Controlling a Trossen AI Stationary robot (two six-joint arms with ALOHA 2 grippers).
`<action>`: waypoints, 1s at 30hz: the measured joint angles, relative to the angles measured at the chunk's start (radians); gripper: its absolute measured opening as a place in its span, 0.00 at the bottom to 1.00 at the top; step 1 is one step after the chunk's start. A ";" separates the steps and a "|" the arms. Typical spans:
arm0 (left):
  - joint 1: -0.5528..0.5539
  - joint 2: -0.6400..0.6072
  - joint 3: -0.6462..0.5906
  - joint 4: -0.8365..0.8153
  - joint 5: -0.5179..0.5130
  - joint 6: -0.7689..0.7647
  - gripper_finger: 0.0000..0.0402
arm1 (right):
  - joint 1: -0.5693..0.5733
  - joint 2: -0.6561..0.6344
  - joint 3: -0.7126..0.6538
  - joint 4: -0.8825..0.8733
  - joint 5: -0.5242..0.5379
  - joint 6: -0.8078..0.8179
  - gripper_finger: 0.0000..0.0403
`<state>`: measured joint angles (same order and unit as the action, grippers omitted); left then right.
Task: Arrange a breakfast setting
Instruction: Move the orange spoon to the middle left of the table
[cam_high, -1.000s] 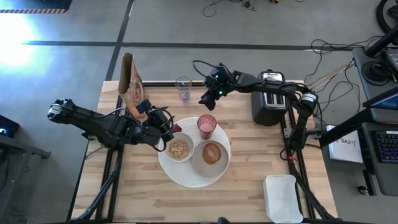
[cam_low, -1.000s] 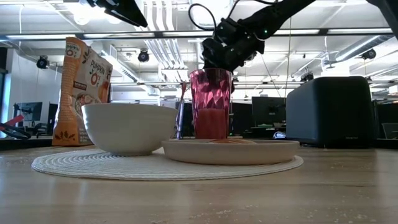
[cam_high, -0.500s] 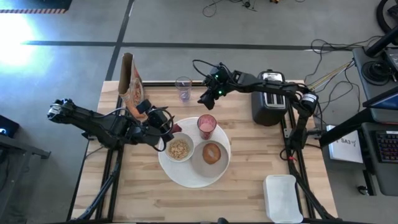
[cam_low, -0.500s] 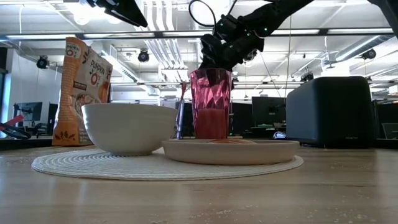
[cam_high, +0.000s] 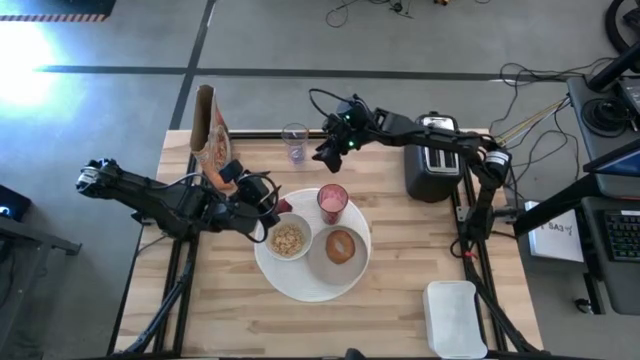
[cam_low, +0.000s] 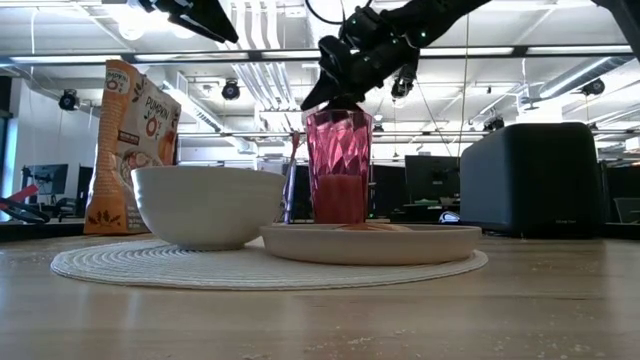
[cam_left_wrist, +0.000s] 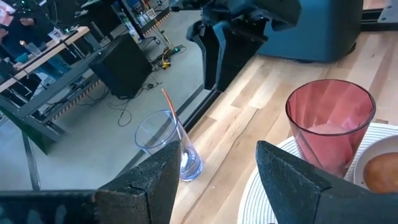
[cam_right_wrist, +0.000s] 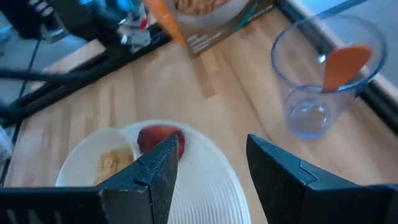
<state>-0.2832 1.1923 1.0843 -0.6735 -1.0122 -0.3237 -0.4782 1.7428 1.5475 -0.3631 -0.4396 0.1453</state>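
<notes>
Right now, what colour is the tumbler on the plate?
Translucent pink tumbler, with faceted sides; clearest in the low view.

A faceted pink translucent tumbler — darker pink low down; a large round white ribbed plate; a small white bowl; a light, striped wooden desk; an orange-and-white cereal bag.

- The room is bright, lit by ceiling lights seen in the low view.
- A white glare spot shines on the floor at the high view's upper left.
- The right wrist view looks blurry.
- Shadows are soft.
</notes>
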 joint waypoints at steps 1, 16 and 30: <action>0.001 0.000 0.000 0.000 0.000 0.000 0.48 | 0.000 0.000 0.010 -0.001 0.012 0.007 0.44; 0.046 0.000 0.001 0.003 0.000 0.019 0.48 | -0.009 0.012 0.103 0.001 0.206 -0.127 0.42; 0.046 -0.001 0.002 0.003 0.000 0.016 0.48 | -0.005 0.028 0.097 0.001 0.264 -0.090 0.61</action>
<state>-0.2371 1.1912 1.0859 -0.6708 -1.0122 -0.3077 -0.4831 1.7713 1.6443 -0.3618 -0.1758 0.0550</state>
